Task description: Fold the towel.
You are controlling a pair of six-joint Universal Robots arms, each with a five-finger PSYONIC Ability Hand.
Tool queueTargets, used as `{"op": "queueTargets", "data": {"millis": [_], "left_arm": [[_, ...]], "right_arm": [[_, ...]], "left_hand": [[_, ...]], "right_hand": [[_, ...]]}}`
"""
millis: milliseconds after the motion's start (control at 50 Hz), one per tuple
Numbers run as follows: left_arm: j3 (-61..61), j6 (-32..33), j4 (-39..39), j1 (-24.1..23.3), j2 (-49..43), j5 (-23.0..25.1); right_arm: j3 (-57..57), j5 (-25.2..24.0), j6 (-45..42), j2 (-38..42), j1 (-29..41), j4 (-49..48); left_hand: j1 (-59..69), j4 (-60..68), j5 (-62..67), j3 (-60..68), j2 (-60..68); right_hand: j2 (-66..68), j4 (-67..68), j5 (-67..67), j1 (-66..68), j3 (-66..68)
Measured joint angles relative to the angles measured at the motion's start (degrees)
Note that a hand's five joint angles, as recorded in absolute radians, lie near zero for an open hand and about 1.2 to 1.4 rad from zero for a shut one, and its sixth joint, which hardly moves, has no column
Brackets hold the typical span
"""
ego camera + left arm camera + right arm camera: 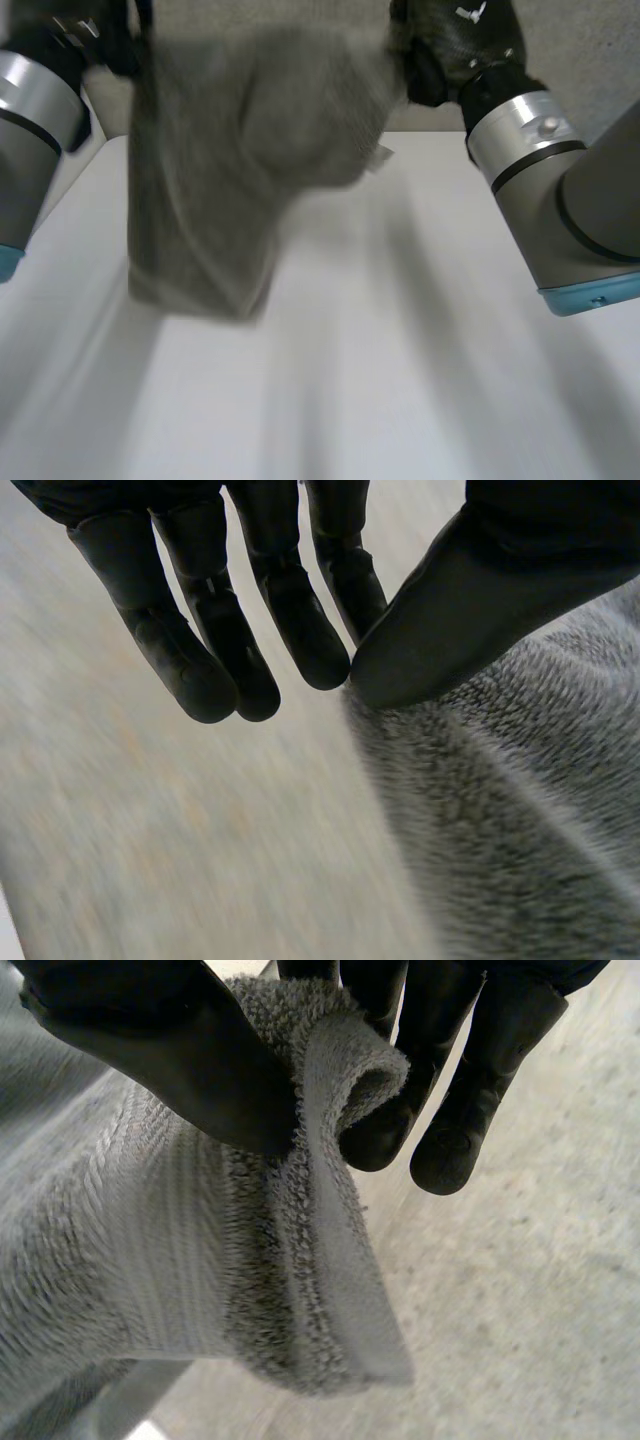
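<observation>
A grey towel (240, 170) hangs in the air above the white table (420, 380), stretched between my two hands along its upper edge, its lower part bunched and drooping on the left side. My left hand (75, 40) holds the upper left corner. In the left wrist view the left hand's thumb (470, 610) presses the towel's edge (520, 820) against a straight finger. My right hand (455, 45) holds the upper right corner. In the right wrist view the right hand's thumb (170, 1050) pinches a rolled fold of the towel (180, 1260) against the fingers.
A grey speckled wall stands beyond the table's far edge. Both grey forearms reach in from the sides, the right one (570, 190) low over the table's right part. Under the towel the tabletop is bare.
</observation>
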Motion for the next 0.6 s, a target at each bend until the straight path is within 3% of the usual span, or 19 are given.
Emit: {"op": "queueTargets", "data": {"millis": [80,180,320,440,500,540,600], "left_arm": [[-4.30,-3.03,4.32,-0.32,3.56,-1.05],[-11.01,-3.53,3.32,-1.15,4.49,-0.23],[-19.87,-0.61,-3.61,-3.37,1.90,0.74],[-25.48,2.42,-8.75,-10.26,-1.26,0.78],[-26.86,2.83,-10.21,-14.93,-2.58,0.65],[-27.30,2.80,-11.09,-18.32,-3.27,0.55],[-27.43,2.66,-11.94,-22.50,-3.69,0.32]], "right_arm": [[0.72,-0.45,-1.77,-0.45,-0.55,1.96],[0.31,-0.89,-9.68,2.02,-1.61,12.52],[2.05,0.44,-30.37,5.89,-2.32,28.58],[6.58,4.87,-45.90,7.01,-4.62,35.36],[8.32,6.96,-49.61,6.89,-6.12,35.94],[9.02,7.80,-50.92,6.60,-6.83,35.87],[9.31,8.37,-51.62,6.12,-7.42,35.54]], "left_hand": [[0.00,0.00,0.46,0.01,0.00],[0.00,0.40,0.51,0.04,0.00],[0.00,0.40,0.51,0.18,0.00],[0.00,0.40,0.52,0.23,0.00],[-0.33,-0.65,-0.06,-0.98,-0.98],[-2.29,-6.67,-4.46,-7.33,-6.49],[-13.99,-19.10,-16.98,-19.70,-18.64]], "right_hand": [[0.00,0.00,0.01,0.00,0.01],[0.00,0.00,0.02,0.00,0.01],[0.00,0.00,0.02,0.00,0.01],[-0.16,-2.01,-1.14,-1.24,-1.78],[-10.43,-13.67,-12.77,-13.57,-13.21],[-31.63,-32.97,-33.23,-33.45,-33.64],[-50.62,-53.15,-54.21,-52.44,-52.81]]}}
